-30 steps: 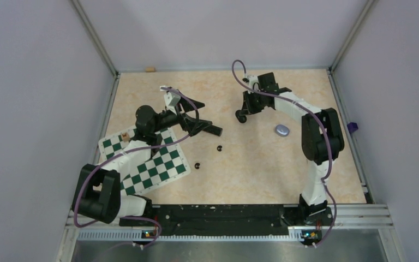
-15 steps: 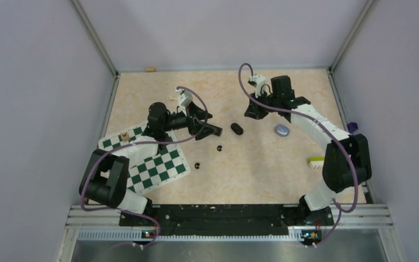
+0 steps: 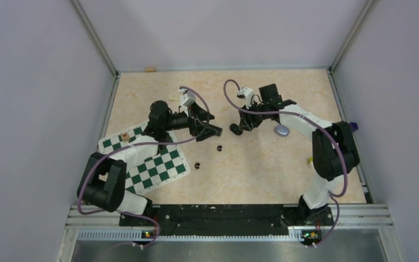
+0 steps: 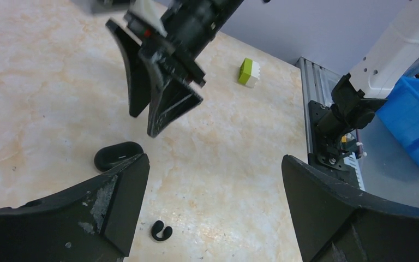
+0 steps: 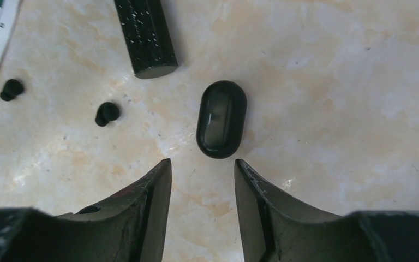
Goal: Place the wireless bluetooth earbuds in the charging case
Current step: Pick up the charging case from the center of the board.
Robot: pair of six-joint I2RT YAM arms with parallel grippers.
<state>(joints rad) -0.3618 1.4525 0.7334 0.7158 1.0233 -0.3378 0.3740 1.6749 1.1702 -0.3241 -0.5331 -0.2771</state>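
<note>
A closed black charging case [image 3: 233,129] lies on the table's middle. My right gripper [image 3: 241,126] is open and empty, with the case [image 5: 221,118] just beyond its fingertips [image 5: 158,180]. Two black earbuds [image 5: 107,113] [image 5: 11,89] lie left of it, also in the top view [image 3: 219,148] [image 3: 197,165]. My left gripper [image 3: 210,124] is open and empty, hovering left of the case [image 4: 118,155], with one black earbud [image 4: 161,231] below between its fingers. A closed pale purple case [image 3: 282,130] lies to the right. No purple earbuds show.
A green-and-white chessboard [image 3: 144,158] lies at the left with a small cream piece [image 3: 125,135] on it. A green-and-white block [image 4: 249,72] lies at the right, mostly behind my right arm in the top view. A blue bin [image 4: 414,125] sits beyond the table's rail.
The black case went from at my right gripper's tips to lying on the table. The right gripper drew back, then returned to hover over the case. My left gripper shifted slightly right.
</note>
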